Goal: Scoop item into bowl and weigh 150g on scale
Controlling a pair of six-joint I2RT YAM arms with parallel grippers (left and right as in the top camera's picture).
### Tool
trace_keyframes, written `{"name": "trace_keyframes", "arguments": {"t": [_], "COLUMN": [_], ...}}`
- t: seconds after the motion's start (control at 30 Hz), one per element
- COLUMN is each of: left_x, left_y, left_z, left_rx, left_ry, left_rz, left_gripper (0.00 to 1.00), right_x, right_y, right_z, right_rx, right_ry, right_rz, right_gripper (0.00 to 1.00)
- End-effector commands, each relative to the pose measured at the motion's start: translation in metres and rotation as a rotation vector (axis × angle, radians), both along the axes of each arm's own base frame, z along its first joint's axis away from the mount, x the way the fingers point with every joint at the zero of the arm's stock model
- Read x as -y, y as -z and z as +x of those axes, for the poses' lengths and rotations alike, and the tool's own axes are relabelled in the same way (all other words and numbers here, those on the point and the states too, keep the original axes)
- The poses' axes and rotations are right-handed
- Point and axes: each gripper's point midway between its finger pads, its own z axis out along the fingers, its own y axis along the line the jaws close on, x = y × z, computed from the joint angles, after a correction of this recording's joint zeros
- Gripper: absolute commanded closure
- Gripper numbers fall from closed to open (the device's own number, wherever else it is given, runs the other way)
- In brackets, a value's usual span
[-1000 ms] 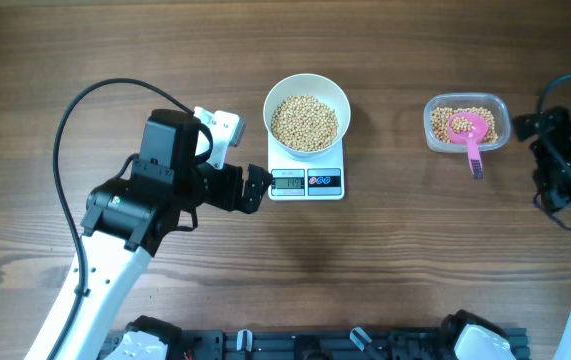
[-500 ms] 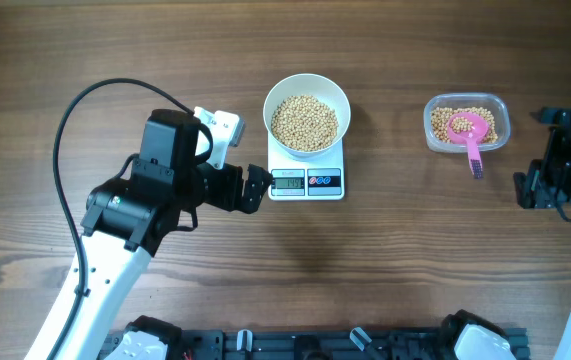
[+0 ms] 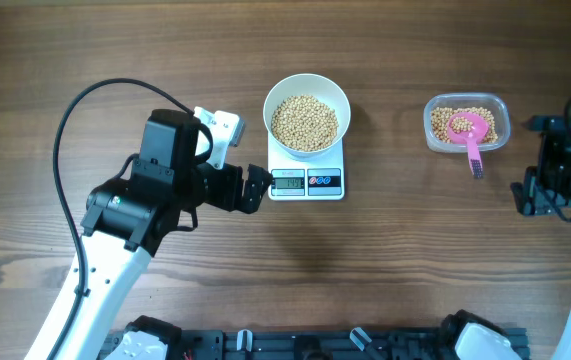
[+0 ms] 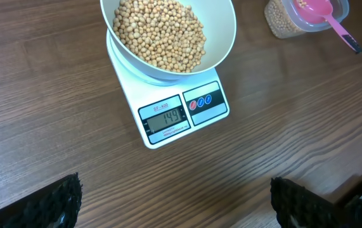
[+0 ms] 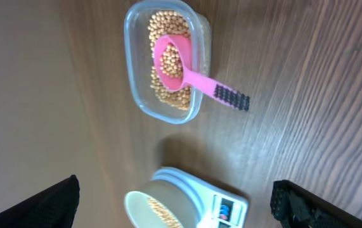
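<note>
**On the scale (image 4: 181, 117): bowl (image 4: 222, 38) weighs 149**

Atop the white scale sits the bowl, well filled with beans (image 4: 161, 31). The display (image 4: 165, 118) reads 149. Small print above the digits ends in 400. More beans lie in the clear tub (image 3: 430, 120) to the right, with a pink scoop (image 3: 468, 130) resting in it. Left gripper (image 3: 257, 188): jaws apart, empty, just beside the scale. Right gripper (image 3: 527, 165): jaws apart, empty, near the tub. The bowl hides most of the scale's top.
</note>
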Motion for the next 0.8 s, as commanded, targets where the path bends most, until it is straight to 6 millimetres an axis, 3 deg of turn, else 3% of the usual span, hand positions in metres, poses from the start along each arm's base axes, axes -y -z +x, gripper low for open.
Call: {"name": "trace_keyframes", "arguments": {"t": [0.0,0.3,0.47,0.77], "left_x": [0.0,0.0,-0.001,-0.001], "left_y": [-0.003,-0.003,-0.003,-0.003], "left_z": [0.0,0.0,0.0,0.0], "left_rx": [0.004,0.004,0.004,0.004], "left_ry": [-0.005,-0.005,-0.005,-0.005], "left_rz": [-0.012,-0.012,-0.012,-0.012], "left_gripper": [0.0,0.0,0.0,0.0], "right_x": [-0.007,-0.008,-0.029,-0.045], "right_y": [0.007,0.033,0.034,0.046], "right_z": [0.016,0.03,0.036,0.001], "right_rx": [0.033,-0.009,0.058,-0.062], "right_ry": [-0.182,-0.242,-0.425,-0.505], "right_rz": [-0.033,0.026,0.07,0.133], "right_gripper": [0.0,0.0,0.01,0.06]}}
